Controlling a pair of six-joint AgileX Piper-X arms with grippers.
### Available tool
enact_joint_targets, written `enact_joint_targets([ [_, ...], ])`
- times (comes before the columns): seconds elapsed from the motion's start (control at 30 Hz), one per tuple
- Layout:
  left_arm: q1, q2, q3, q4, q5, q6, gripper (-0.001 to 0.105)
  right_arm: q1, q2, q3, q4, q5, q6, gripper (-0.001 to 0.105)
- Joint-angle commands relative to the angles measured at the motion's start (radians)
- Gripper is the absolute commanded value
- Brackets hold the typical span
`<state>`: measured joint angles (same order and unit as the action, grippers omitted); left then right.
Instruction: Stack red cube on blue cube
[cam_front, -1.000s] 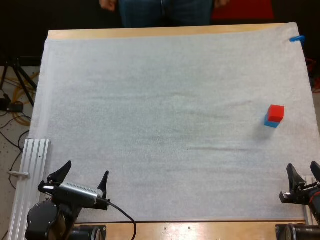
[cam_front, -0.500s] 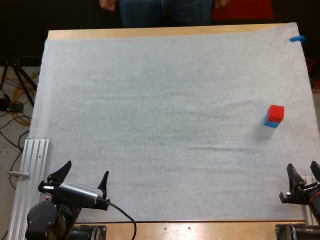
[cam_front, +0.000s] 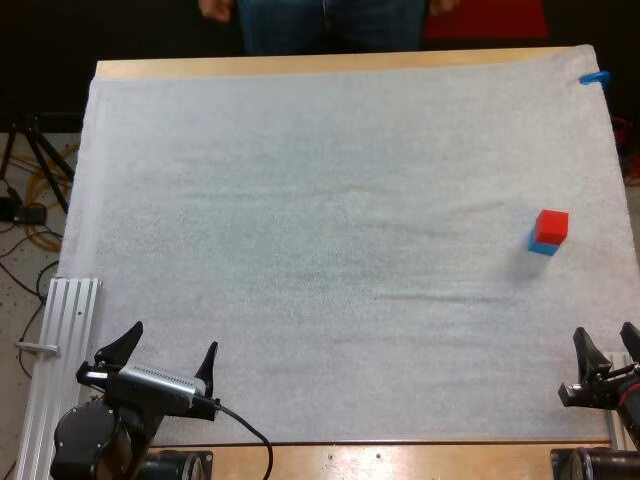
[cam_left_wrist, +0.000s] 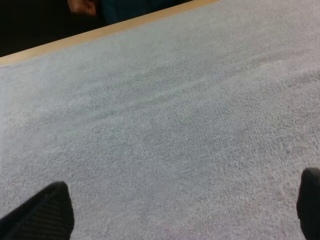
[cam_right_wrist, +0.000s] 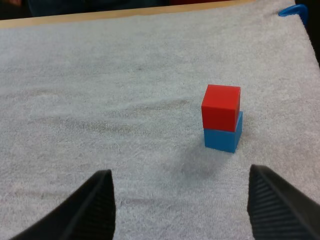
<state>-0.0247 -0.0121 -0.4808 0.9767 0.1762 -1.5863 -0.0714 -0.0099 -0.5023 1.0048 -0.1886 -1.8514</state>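
Note:
The red cube sits on top of the blue cube at the right side of the white mat. In the right wrist view the red cube rests squarely on the blue cube, well ahead of my right gripper, whose fingers stand wide apart. My right gripper is at the mat's near right corner, open and holding nothing. My left gripper is at the near left, open, with bare mat between its fingers.
A person stands beyond the table's far edge, hands near the wooden rim. A metal rail lies along the mat's near left side. Cables and a tripod stand off the table's left.

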Motion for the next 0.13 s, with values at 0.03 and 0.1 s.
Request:
enact_joint_targets([
  [0.03,0.002,-0.14,-0.004,-0.018,-0.008,-0.009,0.087,-0.004,-0.041,-0.004,-0.013,-0.008,-0.007,0.056],
  [0.1,0.002,-0.14,-0.004,-0.018,-0.008,-0.009,0.087,-0.004,-0.041,-0.004,-0.013,-0.008,-0.007,0.056],
])
